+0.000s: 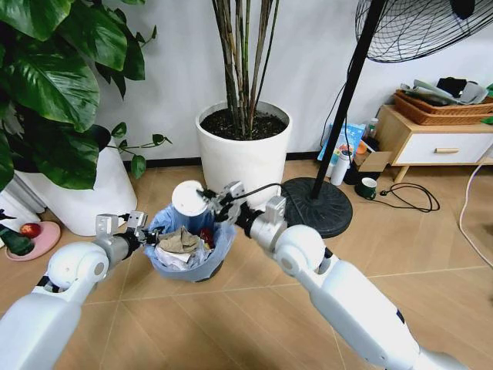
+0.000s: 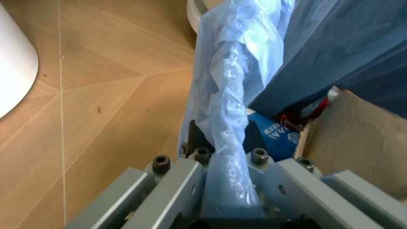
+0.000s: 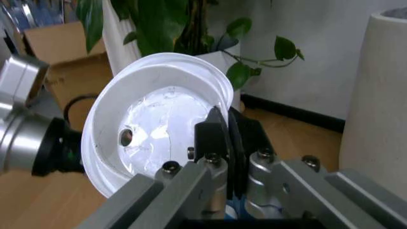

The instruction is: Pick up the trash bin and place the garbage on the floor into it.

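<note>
Here the right gripper (image 1: pixel 218 202) pinches the white lid (image 1: pixel 189 198) over the trash bin (image 1: pixel 189 250), whose rim the left gripper (image 1: pixel 146 233) clamps.

We see glossy white arm shells with rounded joints, grey metal wrist blocks, black hex screws, and a thin black cable looping over our right gripper (image 1: pixel 209 202).

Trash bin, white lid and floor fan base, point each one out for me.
Trash bin (image 1: pixel 202 266): head view, front of its blue-bagged wall.
White lid (image 3: pixel 152 124): right wrist view, middle of its inner face.
Fan base (image 1: pixel 327 212): head view, top of the dark round foot.
</note>
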You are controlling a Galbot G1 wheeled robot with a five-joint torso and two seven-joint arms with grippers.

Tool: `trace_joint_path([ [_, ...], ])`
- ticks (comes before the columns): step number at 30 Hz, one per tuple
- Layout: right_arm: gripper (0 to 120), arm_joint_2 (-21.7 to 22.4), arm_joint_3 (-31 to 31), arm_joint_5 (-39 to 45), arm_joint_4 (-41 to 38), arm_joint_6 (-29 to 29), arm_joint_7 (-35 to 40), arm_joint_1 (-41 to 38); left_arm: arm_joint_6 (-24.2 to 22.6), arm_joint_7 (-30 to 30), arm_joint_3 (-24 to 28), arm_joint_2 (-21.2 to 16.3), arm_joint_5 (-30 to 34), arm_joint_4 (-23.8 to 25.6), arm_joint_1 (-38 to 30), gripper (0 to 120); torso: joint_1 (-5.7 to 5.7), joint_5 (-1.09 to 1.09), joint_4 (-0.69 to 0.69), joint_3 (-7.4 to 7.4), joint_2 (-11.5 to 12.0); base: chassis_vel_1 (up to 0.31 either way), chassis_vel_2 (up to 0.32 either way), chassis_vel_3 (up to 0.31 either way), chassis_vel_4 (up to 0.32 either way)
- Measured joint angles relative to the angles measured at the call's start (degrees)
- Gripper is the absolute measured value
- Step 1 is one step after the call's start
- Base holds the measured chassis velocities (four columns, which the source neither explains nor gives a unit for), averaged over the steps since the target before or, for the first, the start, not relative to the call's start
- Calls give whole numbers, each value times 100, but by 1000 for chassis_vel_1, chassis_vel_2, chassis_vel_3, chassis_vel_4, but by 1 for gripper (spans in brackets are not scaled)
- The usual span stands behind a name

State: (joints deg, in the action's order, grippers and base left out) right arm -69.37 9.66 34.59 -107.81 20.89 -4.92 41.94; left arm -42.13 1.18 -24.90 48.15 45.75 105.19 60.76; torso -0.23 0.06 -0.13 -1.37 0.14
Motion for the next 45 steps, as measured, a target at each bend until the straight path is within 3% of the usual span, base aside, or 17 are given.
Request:
trace_joint_path([
  [8, 31, 5, 150, -71, 50, 53, 23, 34, 0, 0, -16, 37, 5, -13, -29, 0, 0, 0, -1, 0, 0, 0, 0, 0, 0],
  [15, 50, -82, 123, -74, 146, 49, 28, -34, 0, 6, -56, 44, 1, -11, 5, 0, 0, 0, 1, 0, 0, 0, 0, 0, 0],
  [19, 70, -78, -87, -54, 156, 3, 128, -30, 0, 7, -93, 47, -1, -12, 13, 0, 0, 0, 0, 0, 0, 0, 0, 0, 0],
  [21, 73, -53, -192, -34, 137, -4, 164, 6, 0, 8, -116, 54, -1, -12, 28, 0, 0, -1, 0, 0, 0, 0, 0, 0, 0],
  [25, 92, 151, -821, -34, 42, -10, 391, 333, 0, 21, -294, 74, -3, 81, 206, 0, 0, -1, -1, 0, 0, 0, 0, 0, 0],
  [29, 100, 157, -1168, -138, 22, -9, 664, 648, 0, 27, -360, 75, -8, 153, 305, 0, 0, -2, 0, 0, 0, 0, 0, 0, 0],
  [38, 100, 359, -2258, -762, -533, -102, 660, 1859, 0, 42, -476, 76, -15, 241, 417, 0, 0, -2, -2, 1, 0, 0, 0, 0, 0],
  [45, 100, 365, -2586, -921, -916, -100, 667, 2493, 0, 47, -526, 122, -27, 216, 433, 0, 0, -2, -2, 1, 0, 0, 0, 0, 0],
])
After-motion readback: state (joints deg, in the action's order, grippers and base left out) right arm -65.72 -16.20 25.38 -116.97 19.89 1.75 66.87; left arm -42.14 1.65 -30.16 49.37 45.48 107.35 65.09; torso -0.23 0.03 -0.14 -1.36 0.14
